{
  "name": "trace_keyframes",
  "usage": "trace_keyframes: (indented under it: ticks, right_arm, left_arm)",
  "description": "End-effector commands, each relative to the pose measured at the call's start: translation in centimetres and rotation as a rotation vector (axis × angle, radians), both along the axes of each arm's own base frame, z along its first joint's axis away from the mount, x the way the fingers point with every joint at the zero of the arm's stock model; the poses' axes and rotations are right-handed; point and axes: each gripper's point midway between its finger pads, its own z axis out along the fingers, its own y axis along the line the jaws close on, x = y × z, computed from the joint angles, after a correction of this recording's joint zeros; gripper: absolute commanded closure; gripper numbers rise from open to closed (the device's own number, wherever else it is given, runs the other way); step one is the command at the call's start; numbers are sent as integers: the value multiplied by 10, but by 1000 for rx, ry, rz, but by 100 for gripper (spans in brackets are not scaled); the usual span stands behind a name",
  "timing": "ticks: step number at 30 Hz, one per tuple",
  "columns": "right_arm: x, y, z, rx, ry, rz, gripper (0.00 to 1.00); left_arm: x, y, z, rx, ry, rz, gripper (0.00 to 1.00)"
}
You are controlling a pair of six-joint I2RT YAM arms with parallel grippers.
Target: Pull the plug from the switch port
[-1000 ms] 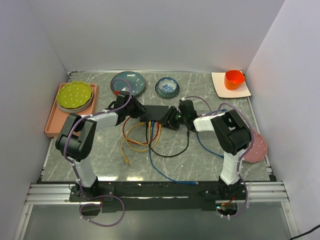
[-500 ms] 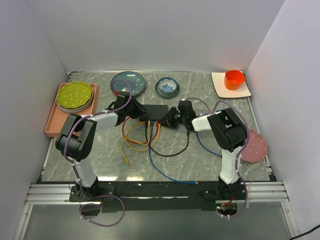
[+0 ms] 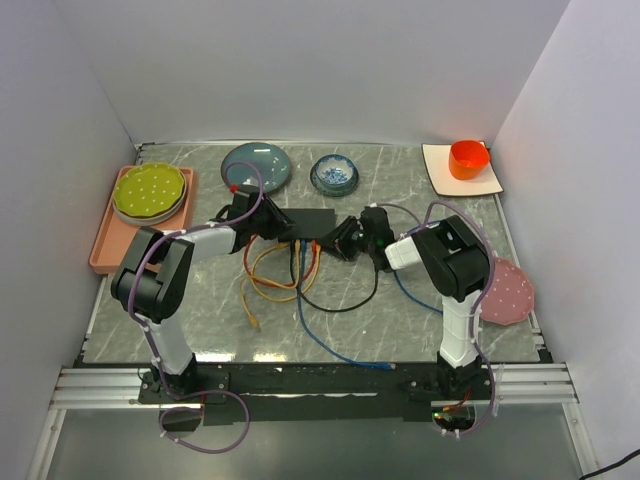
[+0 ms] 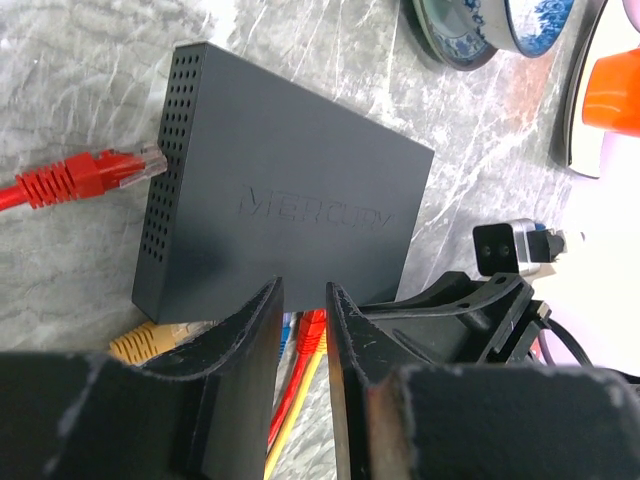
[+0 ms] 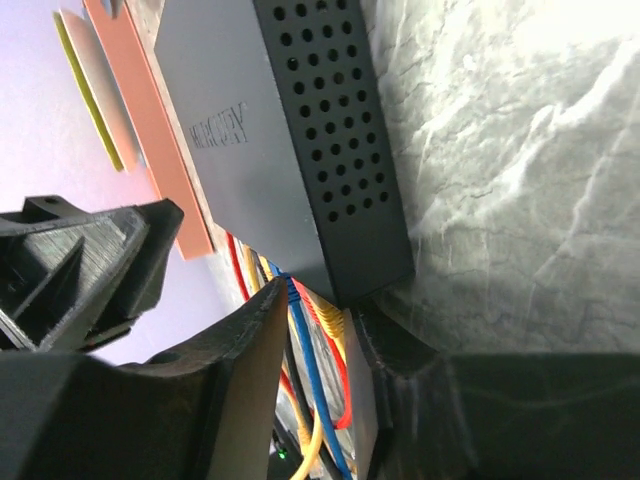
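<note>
The switch [image 3: 310, 221] is a flat matte-black box mid-table; it also shows in the left wrist view [image 4: 290, 200] and the right wrist view [image 5: 290, 130]. Blue [image 5: 296, 292], yellow [image 5: 333, 320] and red plugs sit in its near edge. My right gripper [image 3: 341, 240] is at the front right corner; in its own view [image 5: 318, 300] the jaws stand slightly apart around the blue and yellow plugs and their cables. My left gripper [image 3: 283, 229] is at the left end; in its own view [image 4: 302, 290] it is narrowly open over the near edge, a red plug [image 4: 316, 325] beyond the gap. A loose red plug [image 4: 90, 178] lies beside the switch.
Orange, yellow and red cable loops [image 3: 275, 272], a black cable [image 3: 350, 305] and a blue cable [image 3: 330, 345] lie in front. Behind are a teal plate [image 3: 257, 165] and patterned bowl [image 3: 334, 174]. An orange cup [image 3: 468, 158], a pink tray [image 3: 105, 245] with a green plate [image 3: 150, 192], and a pink plate [image 3: 508, 292] sit at the sides.
My right gripper has narrowed its jaws at the switch's front right corner and the plugs there. The left arm and the switch have stayed put.
</note>
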Motion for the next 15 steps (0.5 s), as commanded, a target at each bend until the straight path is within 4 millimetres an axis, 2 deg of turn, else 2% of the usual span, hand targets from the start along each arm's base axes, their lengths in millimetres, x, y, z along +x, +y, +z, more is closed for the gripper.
trace_keyframes:
  ticks: [1,15]
  right_arm:
    - [11,-4,4,60,-22,-80,66]
    - [18,-5,2,103,0,-144,67]
  left_arm:
    - [1,-5,10,-26,-37,-15,70]
    - [-2,-7,6,-30,-30,-21,71]
